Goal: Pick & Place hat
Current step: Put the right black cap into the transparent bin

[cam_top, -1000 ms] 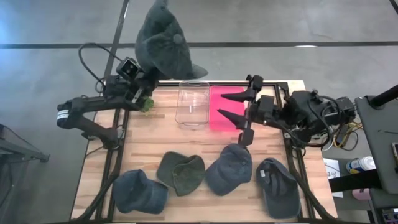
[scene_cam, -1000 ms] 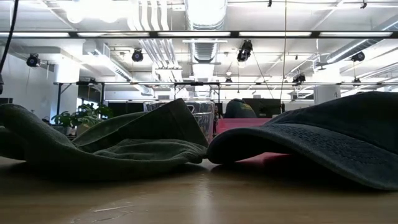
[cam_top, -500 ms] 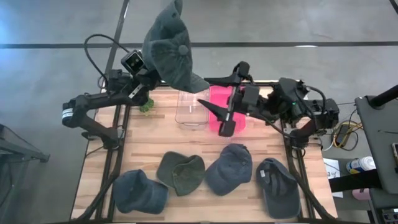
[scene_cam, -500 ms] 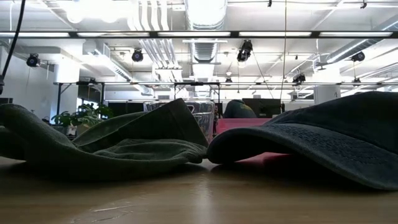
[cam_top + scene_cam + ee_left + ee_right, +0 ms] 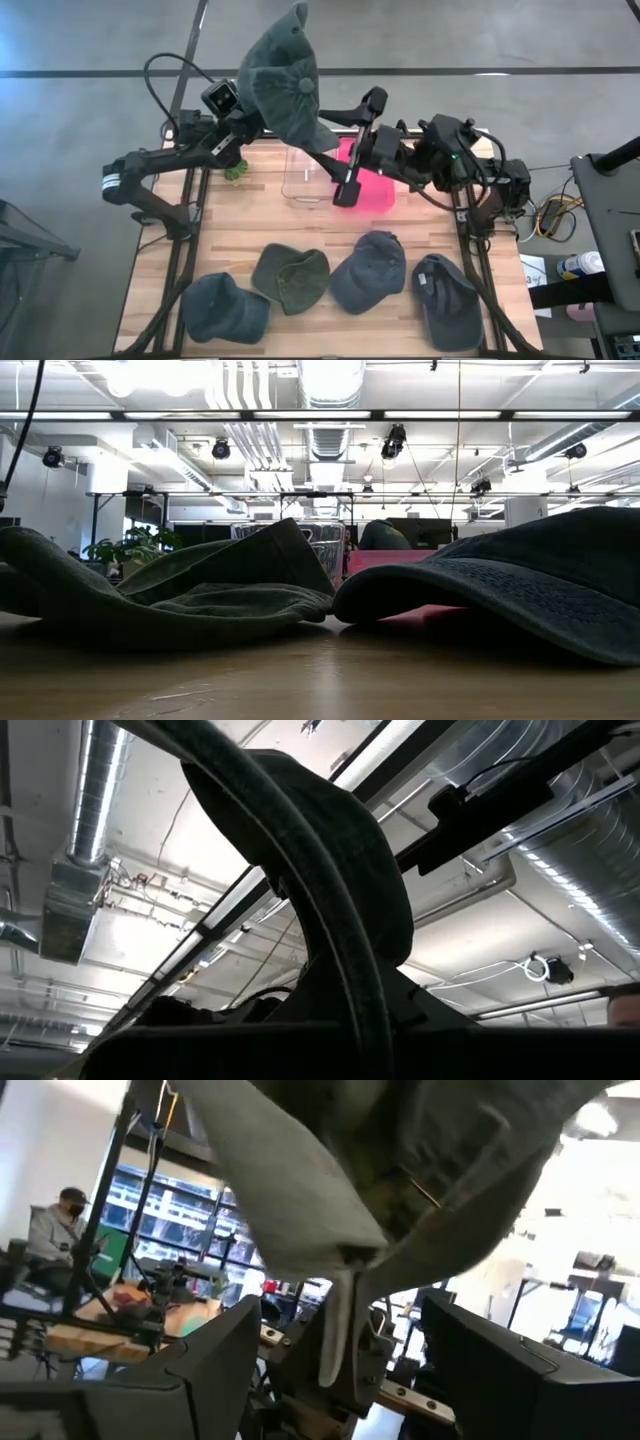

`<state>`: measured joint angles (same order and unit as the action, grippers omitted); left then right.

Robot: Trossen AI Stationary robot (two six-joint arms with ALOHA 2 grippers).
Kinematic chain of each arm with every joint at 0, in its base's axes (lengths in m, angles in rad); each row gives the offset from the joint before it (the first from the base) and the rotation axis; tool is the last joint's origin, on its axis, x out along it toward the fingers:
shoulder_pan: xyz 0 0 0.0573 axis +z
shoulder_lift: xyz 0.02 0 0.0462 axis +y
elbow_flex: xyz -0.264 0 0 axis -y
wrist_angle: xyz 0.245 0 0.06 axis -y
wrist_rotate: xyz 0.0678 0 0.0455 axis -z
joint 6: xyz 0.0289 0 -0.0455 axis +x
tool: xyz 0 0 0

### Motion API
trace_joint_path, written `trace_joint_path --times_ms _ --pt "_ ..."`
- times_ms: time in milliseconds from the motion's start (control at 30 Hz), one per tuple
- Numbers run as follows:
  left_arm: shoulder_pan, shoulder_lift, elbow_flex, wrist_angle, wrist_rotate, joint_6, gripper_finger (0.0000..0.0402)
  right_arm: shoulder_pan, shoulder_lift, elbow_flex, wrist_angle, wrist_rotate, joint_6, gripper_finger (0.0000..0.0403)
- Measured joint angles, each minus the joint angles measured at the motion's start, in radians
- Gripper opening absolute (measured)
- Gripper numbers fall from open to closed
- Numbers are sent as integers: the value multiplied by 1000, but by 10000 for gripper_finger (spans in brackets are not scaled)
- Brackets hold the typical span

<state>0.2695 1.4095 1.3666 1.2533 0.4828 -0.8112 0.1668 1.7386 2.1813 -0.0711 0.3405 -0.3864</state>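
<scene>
Held hat: grey-green cap (image 5: pixel 280 75) raised high over the table's far edge, crown up, brim hanging toward the clear bin.
Left gripper: (image 5: pixel 243 118) at the far-left corner of the table, fingers pinched shut on the cap's lower rim; arm reaches in from the left side.
Left wrist view: cap's brim (image 5: pixel 300 870) fills the near field as a dark curved band; ceiling ducts behind.
Right gripper: (image 5: pixel 352 145) fingers spread wide, holding nothing; one finger lies above the far table edge, the other over the clear bin. Its tips sit just beside the hanging brim; contact cannot be told.
Right wrist view: underside of the cap (image 5: pixel 380 1170) hangs close ahead, a pale fold and strap dropping from it; a seated person (image 5: pixel 55 1230) shows in the room beyond.
Clear bin: (image 5: pixel 308 165) upright at the far middle of the table, directly under the cap's brim, touching the pink bin's left edge.
Pink bin: raised walls, far side, partly under the right arm.
Table: wooden top (image 5: pixel 200 240); the middle band between bin and the row of hats is bare wood.
Near row: four hats along the near edge, namely dark blue cap (image 5: pixel 222 305), olive cap (image 5: pixel 290 277), blue-grey cap (image 5: pixel 368 270), dark cap (image 5: pixel 448 298) at the right edge. Olive and blue-grey lie just beside each other.
Green object: (image 5: pixel 236 170) small, by the far-left edge, under the left arm.
Low view: olive cap (image 5: pixel 170 595) and a dark cap (image 5: pixel 520 585) block most of the tabletop.
</scene>
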Motion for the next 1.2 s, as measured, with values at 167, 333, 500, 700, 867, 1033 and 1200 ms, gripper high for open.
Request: trace_joint_path --times_ms 167,333,500,700,867,1033,1200 --pt "2 21 0 -3 0 -2 7 -44 6 -6 3 -67 116 240" --pt "6 29 0 11 0 -2 7 -69 20 -9 -22 -80 174 204" --pt "13 29 4 15 18 18 7 -72 29 -9 -18 -90 200 154" --pt "13 28 4 -1 68 30 7 -74 42 -11 -12 -79 203 52" --pt "14 27 4 -35 59 27 18 -77 36 -11 -18 -75 211 16" --pt "12 27 -4 -114 85 27 60 -89 20 -11 -54 -72 277 14" --pt "21 23 -56 -196 85 43 111 -97 -18 -11 -128 3 300 13"
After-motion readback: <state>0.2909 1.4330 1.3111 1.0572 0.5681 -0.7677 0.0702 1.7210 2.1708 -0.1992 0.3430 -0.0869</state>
